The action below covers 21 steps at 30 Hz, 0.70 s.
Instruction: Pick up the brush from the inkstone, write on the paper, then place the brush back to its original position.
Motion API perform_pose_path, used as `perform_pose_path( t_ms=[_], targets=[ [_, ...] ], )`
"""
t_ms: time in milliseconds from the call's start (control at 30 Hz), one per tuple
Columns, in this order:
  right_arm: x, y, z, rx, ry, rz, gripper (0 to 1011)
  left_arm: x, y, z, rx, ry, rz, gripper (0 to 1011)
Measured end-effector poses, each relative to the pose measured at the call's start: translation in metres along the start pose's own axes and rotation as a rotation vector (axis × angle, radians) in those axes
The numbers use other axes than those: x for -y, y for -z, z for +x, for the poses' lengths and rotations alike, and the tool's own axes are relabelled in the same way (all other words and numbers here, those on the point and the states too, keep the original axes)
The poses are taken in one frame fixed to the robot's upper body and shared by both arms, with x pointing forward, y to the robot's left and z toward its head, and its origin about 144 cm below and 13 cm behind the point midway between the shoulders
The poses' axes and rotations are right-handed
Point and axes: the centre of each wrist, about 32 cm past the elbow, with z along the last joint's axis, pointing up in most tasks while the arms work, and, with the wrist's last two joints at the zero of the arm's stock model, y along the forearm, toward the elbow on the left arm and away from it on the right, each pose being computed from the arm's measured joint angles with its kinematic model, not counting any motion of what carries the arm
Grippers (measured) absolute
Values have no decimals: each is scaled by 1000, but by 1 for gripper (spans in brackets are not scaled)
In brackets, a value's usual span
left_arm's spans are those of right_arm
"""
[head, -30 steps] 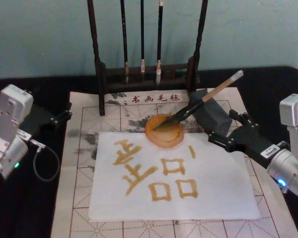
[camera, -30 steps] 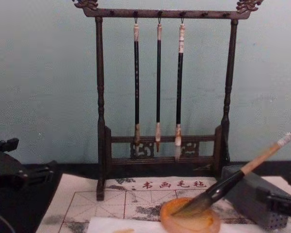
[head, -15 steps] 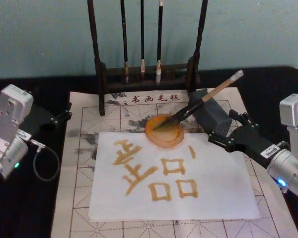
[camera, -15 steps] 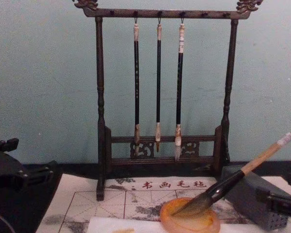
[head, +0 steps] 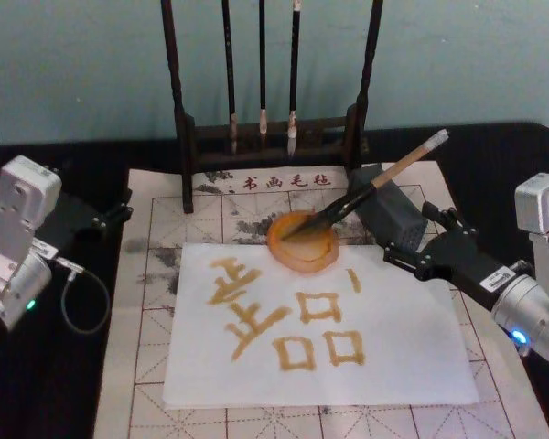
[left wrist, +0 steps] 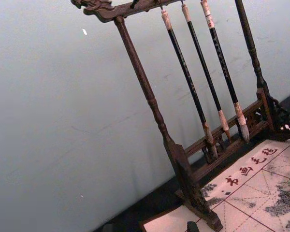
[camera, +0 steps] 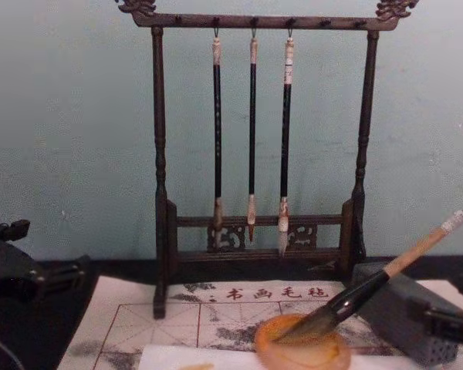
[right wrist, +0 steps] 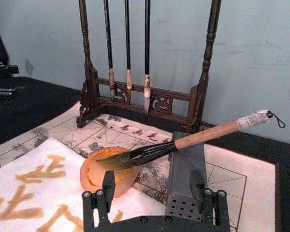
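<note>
The brush (head: 371, 187) lies slanted, its dark bristles in the orange inkstone (head: 302, 242) and its tan handle leaning on a grey block (head: 389, 212). The chest view has the brush (camera: 386, 277) over the inkstone (camera: 302, 351); the right wrist view has the brush (right wrist: 183, 141) over the inkstone (right wrist: 108, 170). My right gripper (head: 418, 235) stands open just right of the block, apart from the brush, its fingers either side of the block in the right wrist view (right wrist: 154, 203). The white paper (head: 320, 338) carries golden characters. My left gripper (head: 110, 215) rests open at the left.
A dark wooden rack (head: 270, 128) with three thin hanging brushes (camera: 251, 139) stands behind the inkstone. A beige felt mat (head: 156, 274) with red grid lines lies under the paper. A cable loop (head: 82, 302) hangs by the left arm.
</note>
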Motion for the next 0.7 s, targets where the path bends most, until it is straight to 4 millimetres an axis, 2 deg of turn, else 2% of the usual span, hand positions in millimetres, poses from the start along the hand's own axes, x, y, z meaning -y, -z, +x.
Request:
perform_pose_path(
  t_ms=[700],
  targets=[
    [0,0,0,0,0,0,1002,0,0,0,0,0,0,1001]
  ],
)
